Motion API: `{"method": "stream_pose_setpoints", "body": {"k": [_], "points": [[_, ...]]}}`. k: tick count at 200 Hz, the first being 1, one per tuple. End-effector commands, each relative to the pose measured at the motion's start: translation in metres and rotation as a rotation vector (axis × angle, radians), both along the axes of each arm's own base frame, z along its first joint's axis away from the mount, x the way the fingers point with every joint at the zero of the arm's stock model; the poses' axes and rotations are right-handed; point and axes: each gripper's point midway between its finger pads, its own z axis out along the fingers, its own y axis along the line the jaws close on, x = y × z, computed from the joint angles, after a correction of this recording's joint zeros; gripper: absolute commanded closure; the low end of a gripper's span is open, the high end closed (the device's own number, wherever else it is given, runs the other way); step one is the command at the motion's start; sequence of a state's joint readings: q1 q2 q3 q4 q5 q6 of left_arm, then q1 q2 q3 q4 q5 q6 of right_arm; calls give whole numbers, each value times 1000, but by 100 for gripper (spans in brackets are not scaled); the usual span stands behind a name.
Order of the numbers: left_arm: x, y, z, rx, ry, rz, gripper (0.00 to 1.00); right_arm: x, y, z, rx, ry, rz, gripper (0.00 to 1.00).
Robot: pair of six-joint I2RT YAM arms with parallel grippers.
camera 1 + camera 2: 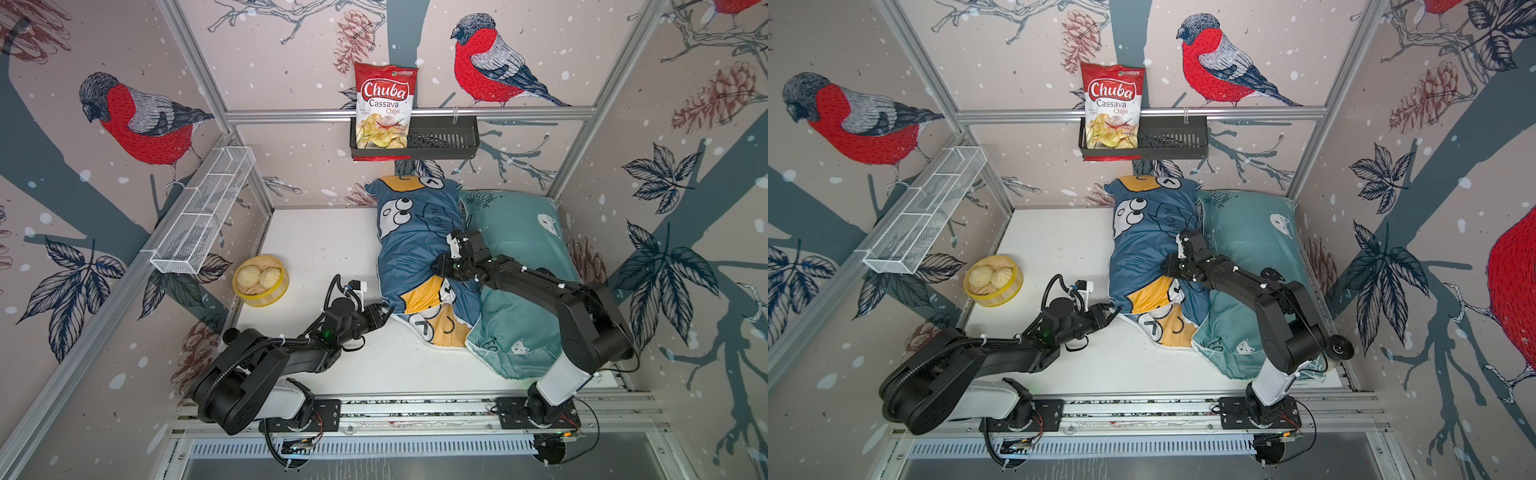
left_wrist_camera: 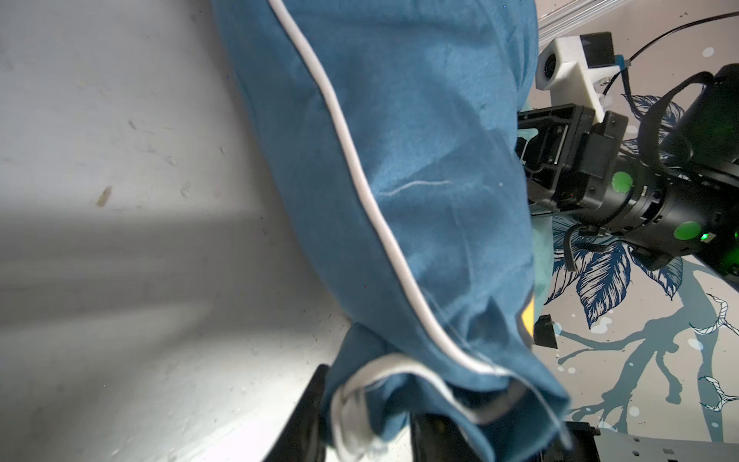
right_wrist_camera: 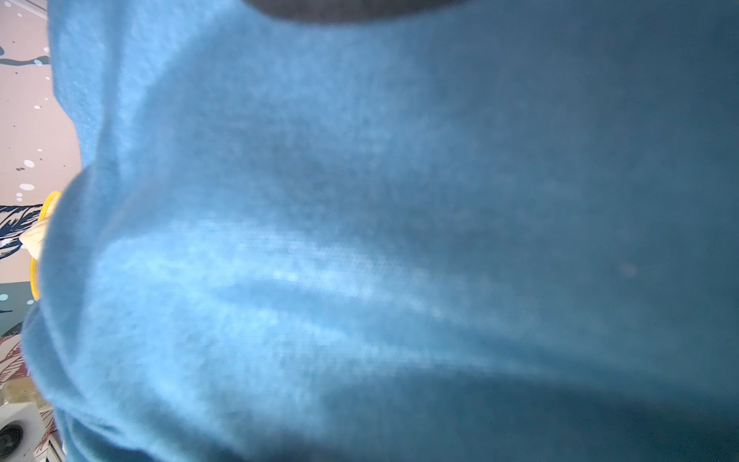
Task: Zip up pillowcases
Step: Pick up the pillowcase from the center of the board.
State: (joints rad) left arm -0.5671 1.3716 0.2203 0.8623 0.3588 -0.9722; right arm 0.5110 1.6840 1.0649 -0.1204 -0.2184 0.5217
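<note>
Left wrist view has the left hand [image 2: 372, 420] at a white-piped corner of the dark blue pillowcase [image 2: 420, 180]. That pillowcase lies mid-table, overlapping the teal pillowcase [image 1: 511, 224] along the right edge of the table [image 1: 316, 249]. The right hand [image 1: 441, 266] presses the blue one's middle; its opening I cannot tell. No zipper shows, so I judge neither zip done yet.

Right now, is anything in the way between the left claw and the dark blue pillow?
Nothing visible. The left gripper is at a corner of the dark blue pillowcase. In the left wrist view that white-piped corner lies bunched between its fingers. Whether they clamp it I cannot tell.
</note>
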Motion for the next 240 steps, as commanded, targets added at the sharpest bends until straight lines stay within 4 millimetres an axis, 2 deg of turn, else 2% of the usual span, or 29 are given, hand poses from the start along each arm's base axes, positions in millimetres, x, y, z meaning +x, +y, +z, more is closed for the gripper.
{"method": "stream_pose_setpoints", "body": {"k": [1, 14, 28, 46, 68, 107, 120, 124, 141, 155, 170, 174, 208, 240], "points": [[7, -4, 16, -46, -45, 7, 76, 18, -9, 9, -15, -82, -57, 51], [7, -5, 19, -48, -49, 6, 83, 17, -9, 10, -8, -78, -46, 48], [8, -5, 21, -43, -51, 7, 87, 15, -12, 13, -9, -79, -40, 36], [9, -2, 23, 0, -57, 24, 92, 3, -16, 20, -4, -78, -25, 28], [10, 2, 31, 25, -74, 49, 100, -25, -20, 32, 33, -70, 13, 25], [9, 8, 42, 44, -95, 68, 100, -81, -19, 51, 91, -50, 131, 25], [8, 8, 45, 42, -100, 63, 100, -99, -8, 58, 127, -50, 188, 26], [7, 8, 45, 42, -101, 62, 100, -106, -4, 68, 150, -70, 208, 27], [7, 7, 47, 37, -105, 60, 100, -129, 21, 81, 214, -86, 292, 32], [7, 7, 49, 35, -108, 60, 100, -147, 45, 87, 243, -83, 368, 37], [6, 9, 50, 41, -117, 66, 100, -161, 67, 90, 279, -72, 431, 46], [7, 9, 52, 41, -123, 68, 100, -161, 73, 83, 278, -51, 439, 48], [2, 13, 56, 52, -160, 63, 100, -179, 120, 67, 285, -12, 537, 61], [-6, 16, 58, 30, -201, 47, 100, -172, 135, 51, 293, 11, 520, 71]]}}
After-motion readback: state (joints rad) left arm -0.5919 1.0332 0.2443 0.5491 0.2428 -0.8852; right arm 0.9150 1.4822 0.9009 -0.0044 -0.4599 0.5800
